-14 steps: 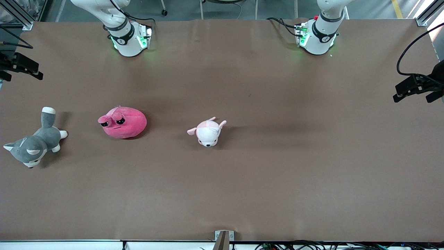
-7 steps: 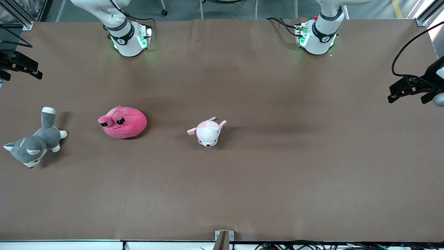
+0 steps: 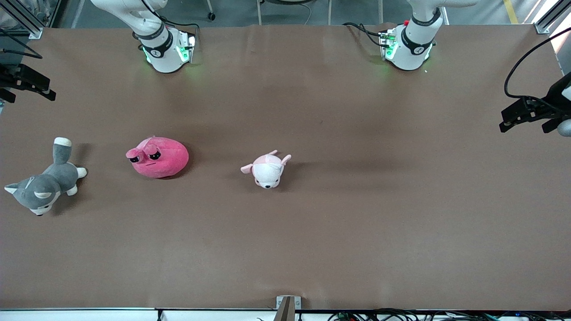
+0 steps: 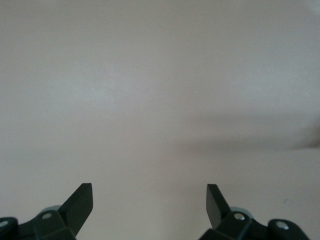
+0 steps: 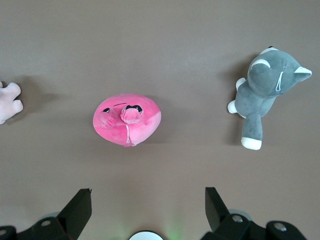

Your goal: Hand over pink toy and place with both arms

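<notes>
Pink toy sits on the brown table toward the right arm's end, between the grey plush and the white-and-pink plush, touching neither. Right gripper hangs high over that stretch with its fingers spread wide, the pink toy in plain sight of its wrist camera. Left gripper, fingers apart and holding nothing, is at its own end over bare table; across the last second it slid slightly inward, then settled. None of the plush animals has shifted. By my reading neither arm is committed to a grasp, and the scene suits either end of the job.
</notes>
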